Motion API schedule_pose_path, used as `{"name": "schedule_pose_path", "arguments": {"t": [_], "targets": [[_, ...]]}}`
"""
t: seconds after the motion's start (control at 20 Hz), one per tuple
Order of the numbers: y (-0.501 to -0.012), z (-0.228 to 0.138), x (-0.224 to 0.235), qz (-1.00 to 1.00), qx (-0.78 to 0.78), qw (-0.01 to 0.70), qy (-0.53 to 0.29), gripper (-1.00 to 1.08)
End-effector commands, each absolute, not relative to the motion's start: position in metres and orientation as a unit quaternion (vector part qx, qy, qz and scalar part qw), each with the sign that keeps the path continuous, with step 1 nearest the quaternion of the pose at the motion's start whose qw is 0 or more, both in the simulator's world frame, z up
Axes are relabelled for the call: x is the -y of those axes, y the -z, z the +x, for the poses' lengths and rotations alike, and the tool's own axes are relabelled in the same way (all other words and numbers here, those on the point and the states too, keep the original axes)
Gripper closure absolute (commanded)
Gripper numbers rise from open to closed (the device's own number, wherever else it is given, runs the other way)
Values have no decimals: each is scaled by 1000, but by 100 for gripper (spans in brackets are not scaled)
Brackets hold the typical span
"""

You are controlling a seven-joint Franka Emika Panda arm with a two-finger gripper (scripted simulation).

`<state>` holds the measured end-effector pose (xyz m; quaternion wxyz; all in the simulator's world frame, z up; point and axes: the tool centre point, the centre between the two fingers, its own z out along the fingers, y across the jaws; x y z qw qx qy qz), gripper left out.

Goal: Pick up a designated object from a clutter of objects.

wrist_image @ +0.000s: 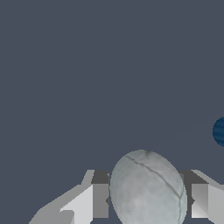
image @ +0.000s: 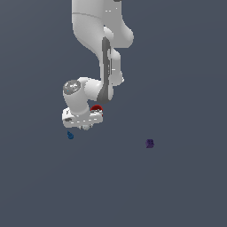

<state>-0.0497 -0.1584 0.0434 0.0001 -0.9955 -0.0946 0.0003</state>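
A flat slate-grey floor [image: 186,66] fills the exterior view. The white arm [image: 104,40] reaches down from the top, its gripper [image: 86,127] low over the floor. A red cup [image: 96,107] peeks out just behind the wrist. A small blue piece [image: 70,135] lies just beside the gripper, on the exterior view's left, and a dark purple piece [image: 150,143] sits well apart toward the right.

From the wrist camera, the pale grey ball [wrist_image: 148,188] sits between the two fingers [wrist_image: 99,199], which stand on either side of it; whether they are pressing on it I cannot tell. The blue piece [wrist_image: 220,131] shows at the frame's edge.
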Motion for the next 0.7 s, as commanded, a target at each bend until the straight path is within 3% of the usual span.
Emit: {"name": "schedule_pose_path", "arguments": {"t": [0.0,0.65], "targets": [[-56,-47,150,-995,95,0,0,108],[-171,-29,78,-996,94,-1,0,108]]}}
